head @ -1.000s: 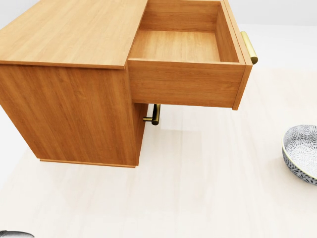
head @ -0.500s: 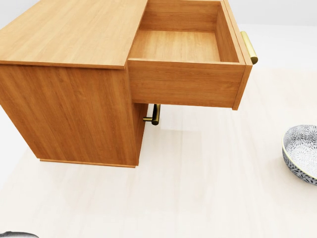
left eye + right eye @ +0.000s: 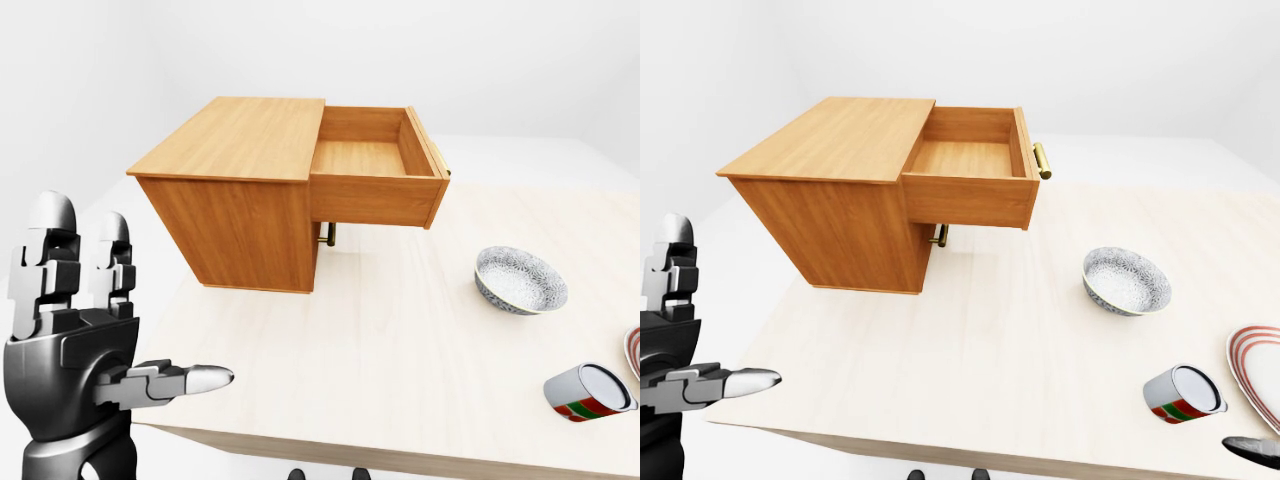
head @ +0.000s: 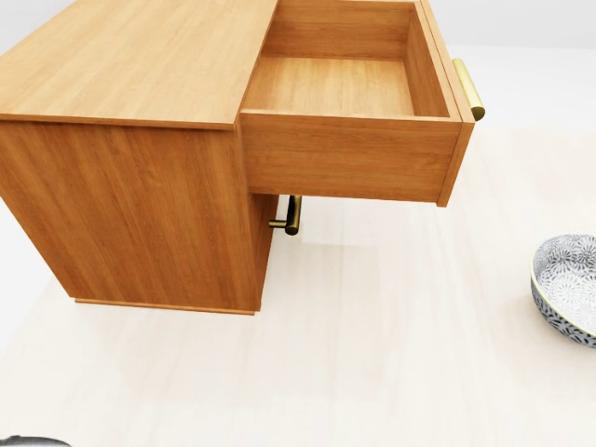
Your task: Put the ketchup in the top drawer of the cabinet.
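No ketchup bottle shows in any view. The wooden cabinet [image 3: 240, 215] stands on the table's left part. Its top drawer [image 3: 365, 160] is pulled out to the right and holds nothing; the brass handle [image 3: 1042, 160] is at its right end. My left hand [image 3: 120, 310] is raised at the lower left of the left-eye view, well short of the cabinet, open, fingers upright and thumb pointing right. It holds nothing. Only a dark fingertip of my right hand [image 3: 1252, 450] shows at the bottom right of the right-eye view.
A patterned bowl [image 3: 520, 280] sits right of the cabinet. A white mug with red and green bands stands upright near the table's lower right. A red-rimmed plate [image 3: 1260, 365] is at the right edge. A lower drawer's handle [image 4: 292, 214] shows under the open drawer.
The sliver of my left hand at the bottom left of the head view has sunk slightly. Cabinet, drawer and bowl hold their places.
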